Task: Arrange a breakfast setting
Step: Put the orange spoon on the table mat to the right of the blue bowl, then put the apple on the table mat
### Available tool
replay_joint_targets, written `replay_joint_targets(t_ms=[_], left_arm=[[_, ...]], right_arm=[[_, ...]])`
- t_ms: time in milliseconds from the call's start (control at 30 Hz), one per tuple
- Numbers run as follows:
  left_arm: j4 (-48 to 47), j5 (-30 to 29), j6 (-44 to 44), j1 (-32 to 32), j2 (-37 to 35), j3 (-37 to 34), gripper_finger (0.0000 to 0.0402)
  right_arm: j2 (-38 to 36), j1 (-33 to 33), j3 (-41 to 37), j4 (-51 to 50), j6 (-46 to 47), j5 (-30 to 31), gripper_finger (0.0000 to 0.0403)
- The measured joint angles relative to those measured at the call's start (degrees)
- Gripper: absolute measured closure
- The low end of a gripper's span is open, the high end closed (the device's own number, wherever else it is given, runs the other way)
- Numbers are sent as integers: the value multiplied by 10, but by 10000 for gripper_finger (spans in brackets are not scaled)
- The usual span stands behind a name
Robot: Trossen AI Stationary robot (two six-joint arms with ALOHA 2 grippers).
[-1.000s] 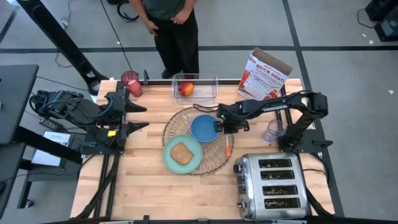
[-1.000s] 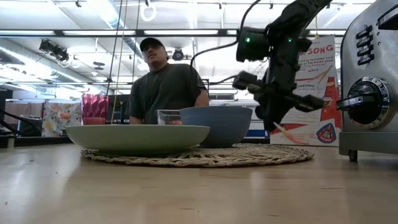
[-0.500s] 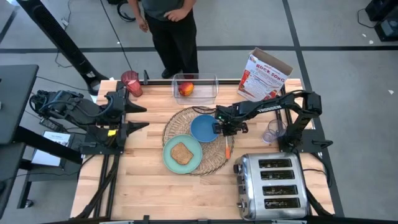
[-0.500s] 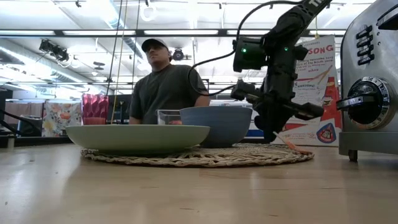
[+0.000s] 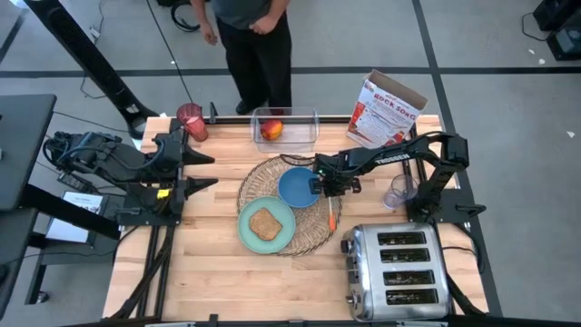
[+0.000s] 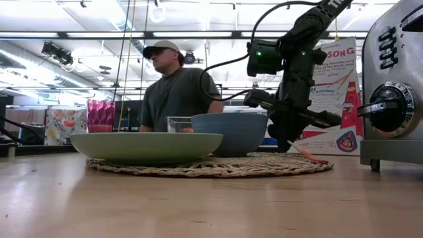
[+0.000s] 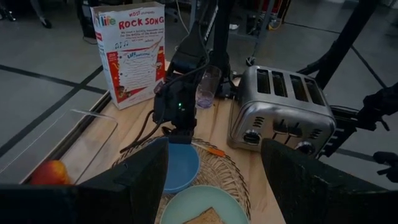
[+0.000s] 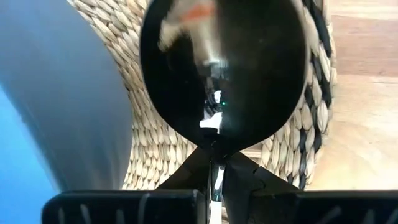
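A round wicker placemat (image 5: 315, 227) lies mid-table. On it sit a mint-green plate (image 5: 247, 234) with a toast slice (image 5: 264, 223) and a blue bowl (image 5: 296, 187). My right gripper (image 5: 325, 188) stands just right of the bowl, pointing steeply down, shut on the orange-handled utensil (image 5: 333, 218), a spoon. A red-yellow apple (image 5: 271, 130) lies in a clear tub at the far edge, and a red cup (image 5: 191, 121) stands at the far left corner. My left gripper (image 5: 201, 173) hangs open and raised over the table's left side, holding nothing. My right gripper pinches the spoon's metal neck (image 8: 214, 149) between its two fingers, right below the shiny spoon bowl (image 8: 224, 68). The fingers come from above, slanting. The orange handle (image 6: 309, 155) slants down toward the table's near edge and reaches the placemat's right part.
A chrome toaster (image 5: 397, 270) stands at the near right, close to the placemat. A cereal box (image 5: 386, 111) stands at the far right and a clear glass (image 5: 397, 193) beside my right arm's base. A person stands beyond the far edge. Bare wood shows at the near left.
My right gripper has sunk a little with the spoon beside the blue bowl. The orange handle, which hung clear of the placemat a second ago, now lies down on it.
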Motion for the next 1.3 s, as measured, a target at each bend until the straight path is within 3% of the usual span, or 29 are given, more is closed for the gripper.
replay_joint_targets(t_ms=[900,1167,1300], left_arm=[[4,0,-4,0,0,0,139],[6,-7,-5,0,0,0,139],[6,-9,-17,0,0,0,139]], right_arm=[[-5,0,17,-30,-33,30,312],[-47,2,60,-116,-84,73,312],[-95,38,59,-156,-104,104,312]])
